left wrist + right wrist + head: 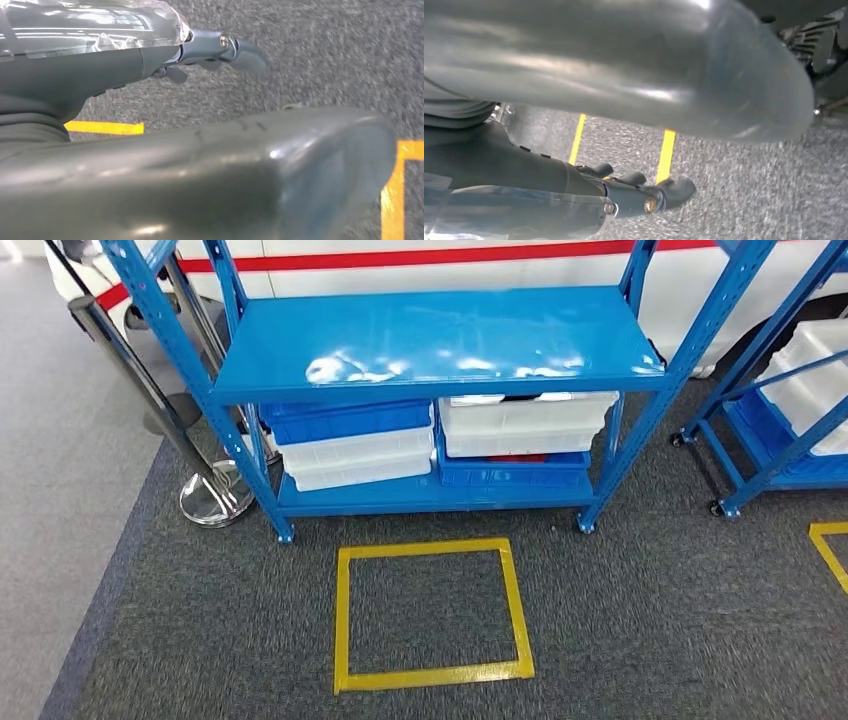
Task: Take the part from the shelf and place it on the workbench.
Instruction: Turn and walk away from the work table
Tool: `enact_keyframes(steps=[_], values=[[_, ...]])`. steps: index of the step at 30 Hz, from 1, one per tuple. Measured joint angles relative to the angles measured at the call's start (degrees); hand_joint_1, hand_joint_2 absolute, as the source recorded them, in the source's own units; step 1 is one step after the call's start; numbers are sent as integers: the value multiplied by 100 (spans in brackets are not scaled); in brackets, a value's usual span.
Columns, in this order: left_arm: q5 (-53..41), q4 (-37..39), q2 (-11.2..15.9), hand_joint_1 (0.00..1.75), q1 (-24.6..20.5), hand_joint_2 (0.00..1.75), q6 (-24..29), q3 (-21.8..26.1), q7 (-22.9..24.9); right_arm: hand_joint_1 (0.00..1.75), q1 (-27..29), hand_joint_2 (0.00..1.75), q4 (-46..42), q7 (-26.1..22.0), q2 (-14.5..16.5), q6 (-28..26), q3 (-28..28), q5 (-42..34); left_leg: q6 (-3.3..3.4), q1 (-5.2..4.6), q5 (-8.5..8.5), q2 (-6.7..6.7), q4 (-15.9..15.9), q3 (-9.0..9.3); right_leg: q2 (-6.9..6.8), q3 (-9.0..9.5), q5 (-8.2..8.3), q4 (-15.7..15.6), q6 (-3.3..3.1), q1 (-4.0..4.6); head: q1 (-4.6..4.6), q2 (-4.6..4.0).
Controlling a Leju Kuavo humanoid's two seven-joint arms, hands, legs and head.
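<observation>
on a grey carpeted floor [620, 640], seen from the head view, a blue metal shelf [440, 340] stands at twelve o'clock, its glossy top board bare and reflecting light. on its lower board sit stacked bins: a blue bin [345, 420] over white bins [360, 458] at eleven o'clock, and a white bin [525, 423] over a blue crate [510, 473] at one o'clock. something red shows between the white bin and the crate beneath it; whether that is the part cannot be told, and the part itself cannot be made out among the bins. a square of yellow tape [430, 612] marks the carpet at six o'clock, just before the shelf. a chrome stanchion base [213, 495] rests at nine o'clock beside the shelf leg. a second blue rack on castors [770, 430], holding white bins, stands at three o'clock, and a white vehicle with a red stripe [420, 258] is behind.

in the left wrist view, the left hand [210, 55] hangs over the carpet, its fingers apart and extended, holding nothing, with yellow tape lines below.

in the right wrist view, the right hand [624, 192] likewise hangs above the carpet, its dark fingers lightly curled but separated, with nothing in them, near two yellow tape lines.
</observation>
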Motion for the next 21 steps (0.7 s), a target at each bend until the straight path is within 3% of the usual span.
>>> enact_keyframes(steps=[2, 5, 6, 7, 8, 10, 12, 15, 16, 18, 20, 21], values=[[-2, 0, -11, 0, -27, 0, 17, -1, 0, 0, 5, 0, 0, -1, 3, 7, -2, -8, -60, 12, -44, 170, 448, -214, -30, 149, -66, -45, -65, -17, -1, 0], [1, 0, -33, 0, -56, 0, 32, -1, 0, 0, 12, 0, 0, -1, 2, 8, -11, -11, -138, 65, -482, 326, 1466, -911, -68, 329, -227, -66, -93, -15, -2, 0], [1, 0, -38, 0, -53, 0, 33, -1, 1, 0, 13, 0, 0, -1, 2, 8, -17, -11, -151, 80, -606, 336, 1600, -1074, -71, 400, -289, -66, -89, -15, -1, 0], [3, 0, -39, 0, -48, 0, 34, 0, 1, 0, 14, 0, 0, -1, 2, 8, -22, -11, -155, 89, -616, 344, 1546, -1151, -73, 483, -353, -66, -82, -16, -1, 0], [3, 0, -39, 0, -42, 0, 34, 1, 2, 0, 14, 0, 0, -1, 2, 8, -27, -11, -145, 94, -482, 350, 1316, -1153, -77, 577, -422, -67, -73, -15, -1, 0], [6, 0, -39, 0, -22, 0, 34, 2, 6, 0, 23, 0, 1, 1, 3, 9, -32, -11, -81, 71, 124, 374, 634, -1076, -90, 756, -568, -63, -44, -8, 0, 0], [0, 0, -40, 0, -11, 0, 34, 1, 14, 0, 28, 0, 3, 5, 6, 10, -34, -13, -6, 25, 528, 397, 235, -1012, -91, 876, -698, -74, 18, -2, 0, 0], [-15, 0, -52, 0, -31, 0, 33, 0, 34, 0, -2, 0, 0, 34, 6, 10, -37, -13, 104, 7, 501, 374, 112, -841, -89, 993, -720, 13, 135, -10, -1, 0], [-22, 0, -57, 0, -37, 0, 33, 0, 43, 0, -11, 0, -1, 44, 6, 12, -38, -13, 144, 15, 478, 363, 61, -760, -89, 947, -698, 179, 158, -13, 0, 0], [-43, 0, -64, 0, -53, 0, 34, -1, 58, 0, -26, 0, -2, 52, 7, 16, -39, -13, 209, 28, 431, 354, -12, -616, -83, 611, -784, 745, 191, -22, 1, 0], [-59, 0, -64, 0, -69, 0, 28, -1, 67, 0, -28, 0, -2, 54, 8, 20, -40, -13, 243, 27, 341, 340, -26, -508, -79, 114, -1094, 1348, 228, -22, 0, 0], [-65, 0, -64, 0, -73, 0, 13, -1, 68, 0, -26, 0, -2, 57, 8, 22, -42, -13, 244, 26, 280, 325, -27, -439, -80, -89, -1256, 1502, 244, -23, -1, 0]])
